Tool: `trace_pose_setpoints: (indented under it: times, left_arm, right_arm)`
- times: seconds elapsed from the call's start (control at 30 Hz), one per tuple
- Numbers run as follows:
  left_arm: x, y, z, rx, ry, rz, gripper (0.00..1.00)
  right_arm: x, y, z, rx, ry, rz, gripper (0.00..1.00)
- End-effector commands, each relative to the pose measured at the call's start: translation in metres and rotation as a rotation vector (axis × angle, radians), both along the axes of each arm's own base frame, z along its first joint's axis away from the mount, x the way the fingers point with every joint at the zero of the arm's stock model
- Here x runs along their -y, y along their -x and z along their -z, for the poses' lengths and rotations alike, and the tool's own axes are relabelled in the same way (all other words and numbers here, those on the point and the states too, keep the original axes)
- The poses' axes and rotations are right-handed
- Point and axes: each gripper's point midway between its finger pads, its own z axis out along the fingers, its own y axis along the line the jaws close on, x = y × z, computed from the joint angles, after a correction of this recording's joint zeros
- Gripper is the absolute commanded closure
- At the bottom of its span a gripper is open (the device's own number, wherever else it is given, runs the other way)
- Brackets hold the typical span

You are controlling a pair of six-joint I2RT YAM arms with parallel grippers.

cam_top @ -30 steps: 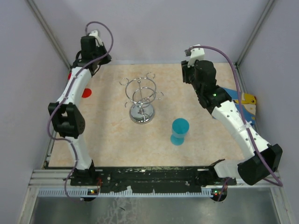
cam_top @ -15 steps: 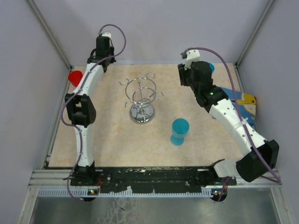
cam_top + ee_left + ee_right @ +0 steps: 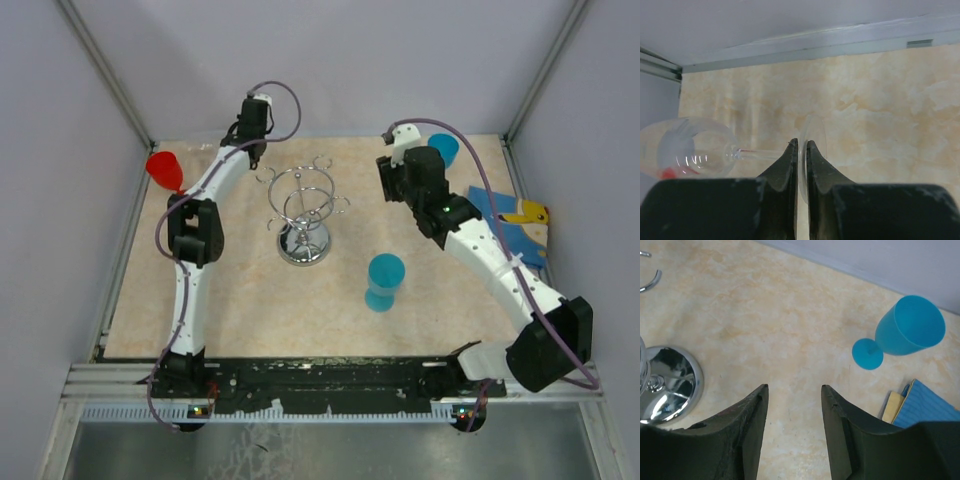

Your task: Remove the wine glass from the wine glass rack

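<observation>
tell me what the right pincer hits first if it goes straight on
Probably bare table: the right pincer points into the gap between the round base of the wine glass rack and the blue goblet, with neither in line. Depth is unclear.

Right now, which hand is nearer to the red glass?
Left. The left hand, gripping a clear glass, is right of the red glass; the right hand is across the rack.
</observation>
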Motion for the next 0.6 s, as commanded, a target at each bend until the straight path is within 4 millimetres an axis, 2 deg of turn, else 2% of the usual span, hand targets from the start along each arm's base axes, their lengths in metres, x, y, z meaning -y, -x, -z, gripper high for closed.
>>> trace_pose_setpoints:
  times: [0.0,0.17,0.37,0.57]
  left_arm:
    - [-0.031,-0.011,-0.036,0.106,-0.129,-0.093,1.00]
    - [-0.053,-0.004,-0.028,0.082,-0.227,-0.150,1.00]
    - [-0.069,0.004,-0.010,0.033,-0.328,-0.187,1.00]
    - [-0.078,0.004,-0.004,0.028,-0.422,-0.208,1.00]
  right_arm:
    - [-0.005,0.005,-0.035,0.099,-0.080,-0.021,0.53]
    - [-0.011,0.009,-0.037,0.115,-0.118,-0.048,0.52]
    - [-0.011,0.008,-0.033,0.110,-0.113,-0.047,0.52]
    - [-0.006,0.008,-0.037,0.124,-0.108,-0.033,0.52]
